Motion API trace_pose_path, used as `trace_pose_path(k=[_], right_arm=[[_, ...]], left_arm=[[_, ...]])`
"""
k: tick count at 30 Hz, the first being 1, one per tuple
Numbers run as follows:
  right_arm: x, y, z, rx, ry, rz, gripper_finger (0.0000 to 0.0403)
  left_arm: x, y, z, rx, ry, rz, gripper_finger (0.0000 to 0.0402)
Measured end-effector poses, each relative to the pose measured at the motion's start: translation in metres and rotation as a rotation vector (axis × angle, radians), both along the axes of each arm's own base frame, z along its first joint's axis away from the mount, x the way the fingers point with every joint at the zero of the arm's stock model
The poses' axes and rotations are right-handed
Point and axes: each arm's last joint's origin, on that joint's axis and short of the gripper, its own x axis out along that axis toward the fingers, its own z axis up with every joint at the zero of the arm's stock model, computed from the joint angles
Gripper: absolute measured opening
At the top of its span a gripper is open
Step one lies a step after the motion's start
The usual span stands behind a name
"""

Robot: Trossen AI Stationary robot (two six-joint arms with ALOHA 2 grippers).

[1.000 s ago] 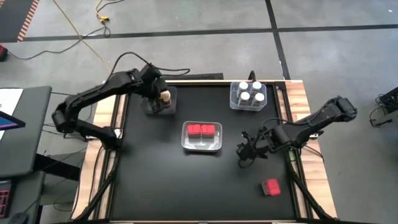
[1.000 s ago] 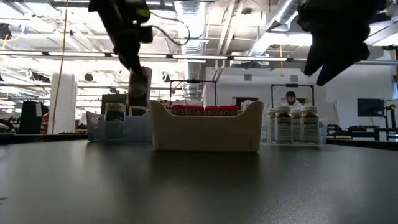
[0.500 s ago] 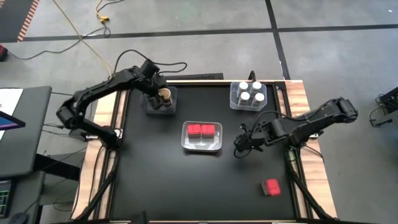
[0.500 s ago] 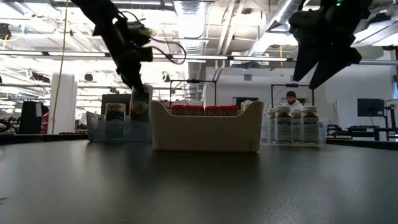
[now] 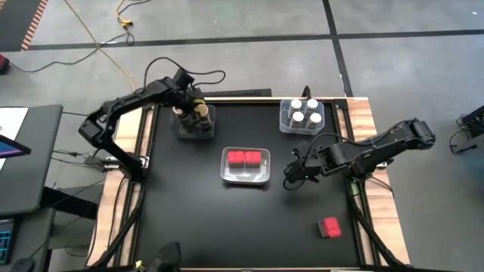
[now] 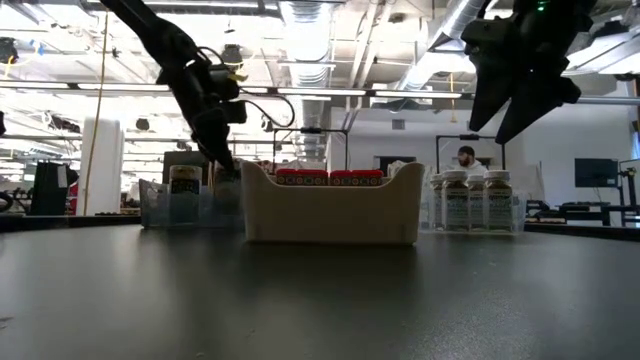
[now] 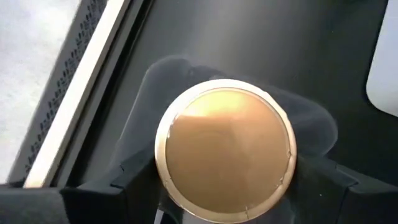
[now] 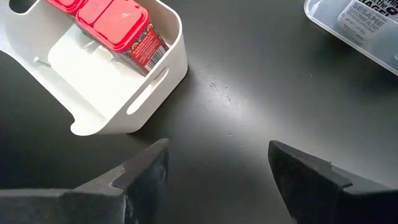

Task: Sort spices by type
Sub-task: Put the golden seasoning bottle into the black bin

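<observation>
My left gripper [image 5: 198,113] reaches into a clear tray [image 5: 193,133] at the table's far left and is shut on a brown-topped jar [image 7: 225,149]. A second brown-topped jar [image 6: 184,186] stands in that tray to its left. Two red blocky containers [image 5: 245,158] sit in the white tray [image 5: 245,178]. A third red one [image 5: 329,227] lies on the table near the right front. The white-lidded jars [image 5: 303,112] stand in another clear tray [image 5: 287,125]. My right gripper [image 8: 217,168] hovers open, right of the white tray. My left gripper holds the brown-topped jar below its lid rim [image 7: 163,186], pinched between the two fingers [image 7: 134,183], one on each side. The fingers come from above, pointing down. The jar stands upright, low inside the clear tray; whether its base rests on the tray floor is hidden.
The black table top [image 5: 227,219] is bare in front of the white tray and to its left. Wooden side rails [image 5: 370,128] run along both table edges. A person [image 6: 467,157] sits in the room far beyond the table.
My left gripper has gone down and slightly toward the far edge, lowering the brown-topped jar from above the clear tray into it, beside the other jar. My right gripper has drifted a little toward the white tray and stayed open.
</observation>
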Motion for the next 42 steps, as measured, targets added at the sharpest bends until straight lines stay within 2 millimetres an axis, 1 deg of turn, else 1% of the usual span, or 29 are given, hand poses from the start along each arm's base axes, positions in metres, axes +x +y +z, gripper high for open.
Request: trace_pose_path(k=[5,11,13,20,42], right_arm=[[0.000,-0.001,0.000,0.000,0.001,-0.002,0.0301],[0.001,-0.004,0.000,-0.001,0.002,-0.016,0.0301],[0.001,-0.005,0.000,-0.001,0.003,-0.022,0.0301],[0.001,-0.006,0.000,-0.004,0.008,-0.022,0.0301],[0.001,-0.006,0.000,-0.002,0.003,-0.019,0.0301]], left_arm=[[-0.002,0.006,-0.007,-0.014,0.010,0.009,0.0273],[-0.003,0.011,-0.006,0.030,-0.006,-0.003,0.0273],[-0.004,0.012,-0.006,0.018,-0.008,0.013,0.0273],[-0.004,0.017,-0.019,-0.028,0.004,0.033,0.0273],[-0.001,0.021,-0.019,-0.057,-0.031,0.157,0.0273]])
